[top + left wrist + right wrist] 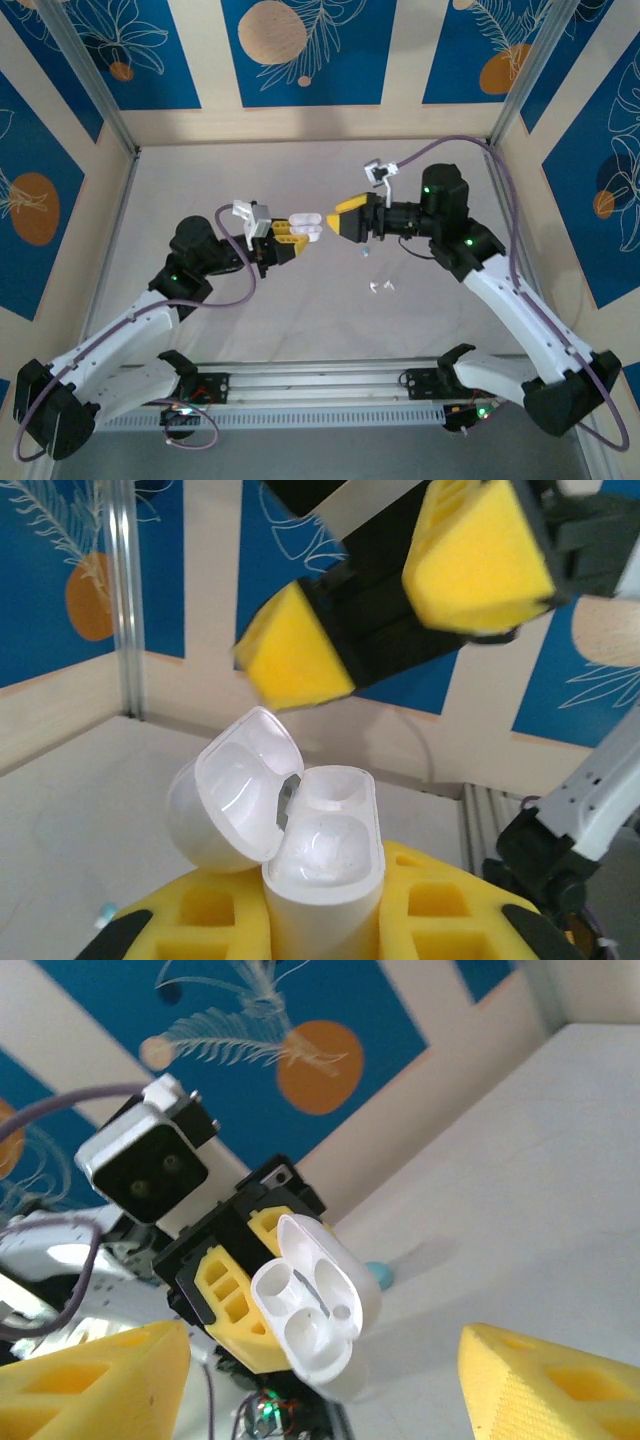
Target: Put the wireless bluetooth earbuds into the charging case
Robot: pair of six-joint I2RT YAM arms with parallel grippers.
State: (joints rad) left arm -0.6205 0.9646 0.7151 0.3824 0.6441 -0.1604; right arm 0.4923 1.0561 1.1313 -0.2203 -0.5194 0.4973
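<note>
Our left gripper (290,240) clamps its jaws on the open charging case (325,860), so we'd lower the right gripper (338,218), jaws wide and empty, onto the earbuds (378,287) at its five o'clock.

Case (306,224), perhaps open, in left pincer (292,238)

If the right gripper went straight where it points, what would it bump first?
Probably the open charging case, held up by the left gripper. The right gripper points right at it with its jaws apart, though how far off it is is hard to judge.
</note>
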